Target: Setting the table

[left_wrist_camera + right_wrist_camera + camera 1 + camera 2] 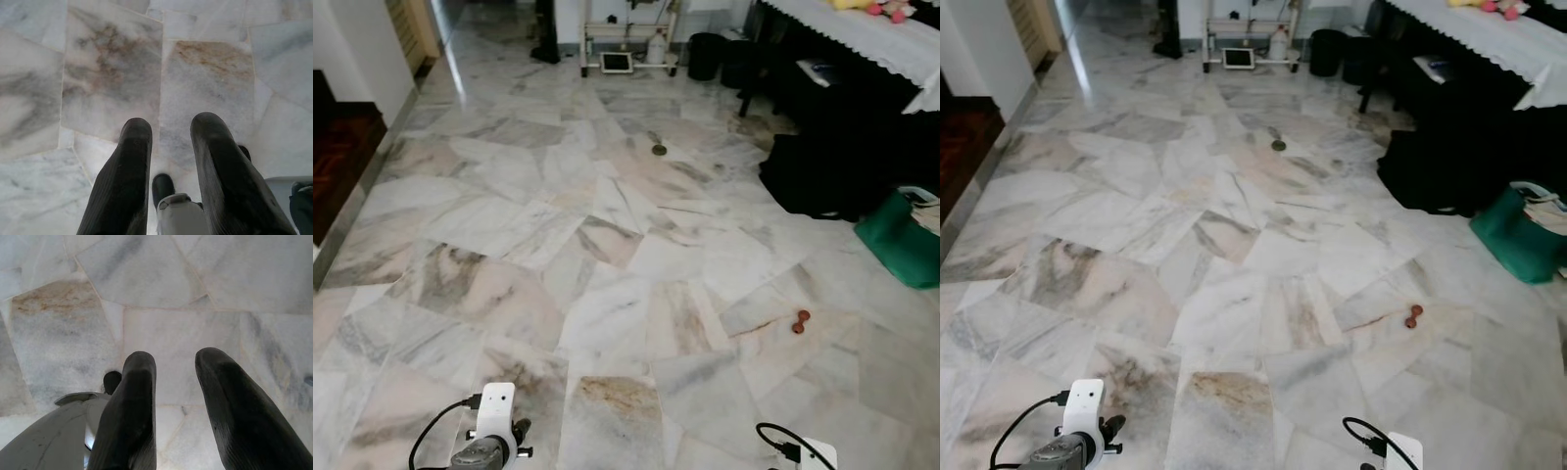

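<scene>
Marble floor tiles (pixel 607 245), white with grey and rust veins, spread across the room. Both arms hang low at six o'clock. The left gripper (pixel 168 132) has its two black fingers (pixel 122 181) parted with a clear gap, holding nothing, the floor below them. The right gripper (pixel 173 367) likewise shows two fingers (pixel 132 411) spread apart and empty. One white-clothed table (pixel 871 39) with a scalloped edge stands at two o'clock, pink and yellow items on it too small to identify. One green bag (pixel 901 240) sits at three o'clock, beside one black bag (pixel 813 176). One small reddish object (pixel 800 321) lies on the floor at four o'clock.
</scene>
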